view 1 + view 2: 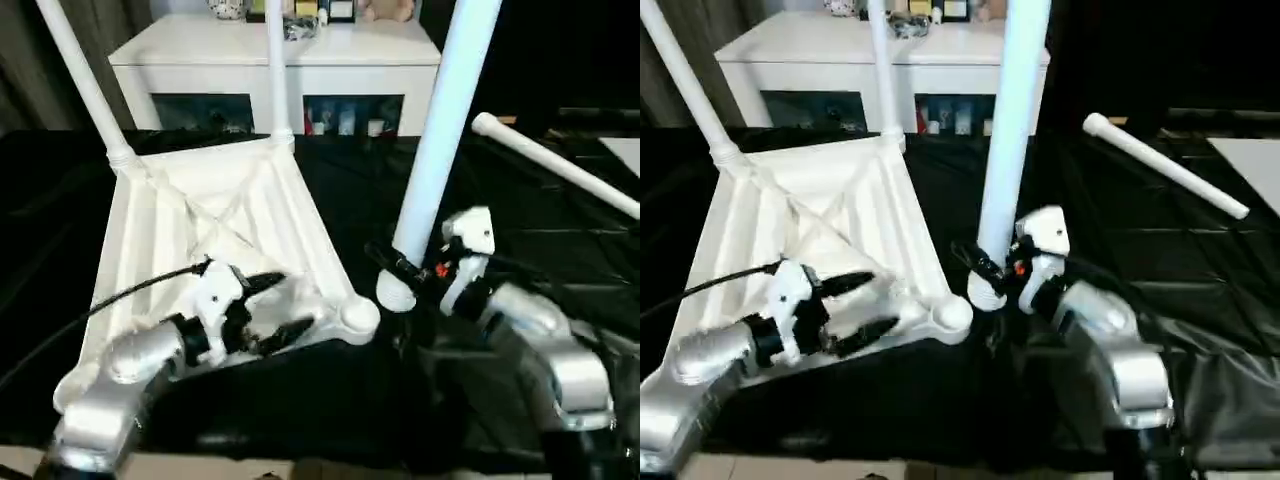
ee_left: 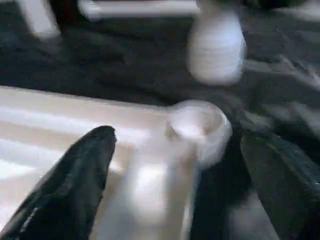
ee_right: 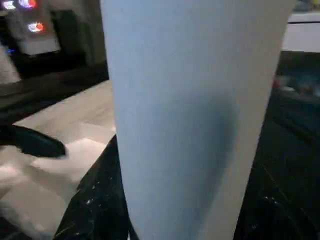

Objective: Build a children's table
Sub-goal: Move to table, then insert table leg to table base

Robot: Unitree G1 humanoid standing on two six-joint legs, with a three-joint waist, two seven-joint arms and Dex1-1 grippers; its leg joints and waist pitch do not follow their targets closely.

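R gripper [image 1: 410, 272] clamped on leg [image 1: 440, 140], threaded end beside empty corner socket [image 1: 357, 316]. L gripper [image 1: 285, 308] jaws apart over tabletop [image 1: 200, 230]. Risk: leg tilted, could cross-thread or miss socket.

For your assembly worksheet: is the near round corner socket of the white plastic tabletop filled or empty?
Empty. The near round corner socket shows an open hollow, and the long white tube leg in the right gripper stands beside it.

You see a white tabletop [image 1: 215, 225] with a ribbed underside, white legs [image 1: 440, 130], a black cloth [image 1: 520, 230] beneath, silver forearms [image 1: 540, 340] with black fingers [image 1: 285, 335], and a white cabinet [image 1: 275, 55] with dark glass doors.
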